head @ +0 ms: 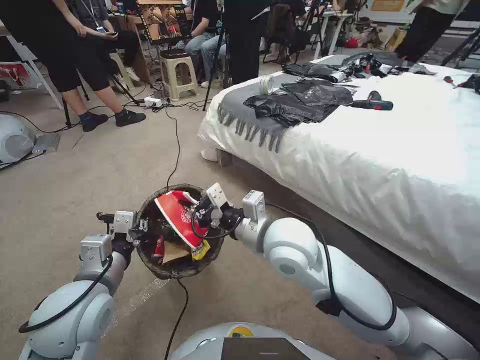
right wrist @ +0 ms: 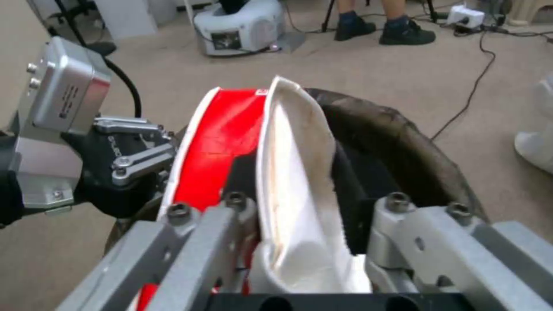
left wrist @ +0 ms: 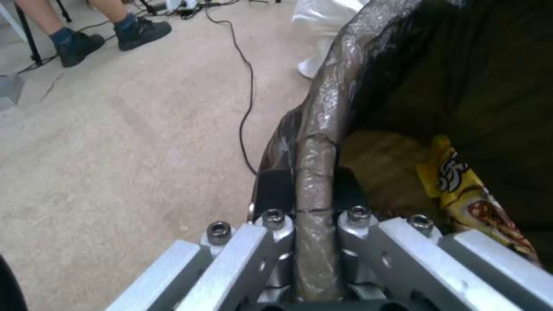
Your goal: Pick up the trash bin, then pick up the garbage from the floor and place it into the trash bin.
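The trash bin (head: pixel 172 270), lined with a dark bag, hangs just above the floor (head: pixel 75 190) in front of me. My left gripper (head: pixel 142 227) is shut on its rim (left wrist: pixel 322 129), one finger (left wrist: pixel 271 190) outside and one inside. My right gripper (head: pixel 197 215) reaches over the opposite rim (right wrist: pixel 397 129) and is opening around a crushed red-and-white paper cup (head: pixel 175 212), which tilts down into the bin's mouth. In the right wrist view the cup (right wrist: pixel 230 125) stands between the fingers (right wrist: pixel 236 177). A yellow snack wrapper (left wrist: pixel 466 194) and a brown paper scrap (head: pixel 175 252) lie inside.
A bed with a white sheet (head: pixel 380 165) fills the right side, with black bags and a tool on top. A black cable (head: pixel 175 150) runs along the carpet under the bin. A plastic stool (head: pixel 178 75) and seated people are behind; a white round device (head: pixel 15 137) sits at the left.
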You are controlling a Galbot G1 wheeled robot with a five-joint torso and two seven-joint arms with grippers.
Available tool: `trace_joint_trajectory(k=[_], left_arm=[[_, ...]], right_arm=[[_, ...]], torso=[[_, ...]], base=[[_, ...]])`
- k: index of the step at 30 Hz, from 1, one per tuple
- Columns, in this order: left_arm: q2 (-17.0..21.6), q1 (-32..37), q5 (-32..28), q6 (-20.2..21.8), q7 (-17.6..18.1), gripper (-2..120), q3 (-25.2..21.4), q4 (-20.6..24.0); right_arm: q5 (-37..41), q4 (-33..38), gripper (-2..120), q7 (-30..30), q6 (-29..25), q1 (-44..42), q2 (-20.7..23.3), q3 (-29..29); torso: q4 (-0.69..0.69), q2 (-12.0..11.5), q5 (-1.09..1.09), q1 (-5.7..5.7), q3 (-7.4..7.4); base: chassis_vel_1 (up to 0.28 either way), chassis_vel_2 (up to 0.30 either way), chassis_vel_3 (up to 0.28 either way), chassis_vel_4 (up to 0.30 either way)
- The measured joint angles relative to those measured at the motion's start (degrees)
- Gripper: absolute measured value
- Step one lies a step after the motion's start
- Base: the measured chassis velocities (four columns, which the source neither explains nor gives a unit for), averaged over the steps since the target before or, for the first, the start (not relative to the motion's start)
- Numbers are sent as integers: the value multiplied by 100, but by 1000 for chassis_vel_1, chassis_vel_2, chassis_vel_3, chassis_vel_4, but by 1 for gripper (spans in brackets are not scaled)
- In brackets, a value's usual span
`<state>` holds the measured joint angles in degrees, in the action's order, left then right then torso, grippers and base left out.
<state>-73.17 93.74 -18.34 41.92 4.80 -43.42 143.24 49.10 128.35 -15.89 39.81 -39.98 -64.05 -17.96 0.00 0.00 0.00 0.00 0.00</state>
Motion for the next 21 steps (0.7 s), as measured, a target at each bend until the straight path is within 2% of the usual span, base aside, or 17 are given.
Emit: trace_joint_trajectory(k=[4,5,9,14,17,21], left_arm=[[-2,-7,-2,0,0,3,2,0],[-2,-7,-2,0,0,3,2,0],[-4,-12,-5,0,-1,3,12,0],[-5,-13,-6,0,-1,3,15,0],[-7,-12,-9,1,-2,3,16,0],[-14,-7,-9,2,-2,3,16,0]], right_arm=[[-107,-40,45,-7,0,-9,-56,-96],[-107,-40,45,-7,0,-9,-56,-96],[-183,-80,63,-16,-9,-38,-93,-131],[-198,-100,75,-20,-17,-35,-115,-138],[-201,-109,91,-33,-29,-10,-144,-132],[-196,-75,99,-52,-35,-16,-145,-58]], torso=[[0,0,0,0,0],[0,0,0,0,0],[0,0,0,0,0],[0,0,0,0,0],[0,0,0,0,0],[0,0,0,0,0]], base=[[0,0,0,0],[0,0,0,0],[0,0,0,0],[0,0,0,0],[0,0,0,0],[0,0,0,0]])
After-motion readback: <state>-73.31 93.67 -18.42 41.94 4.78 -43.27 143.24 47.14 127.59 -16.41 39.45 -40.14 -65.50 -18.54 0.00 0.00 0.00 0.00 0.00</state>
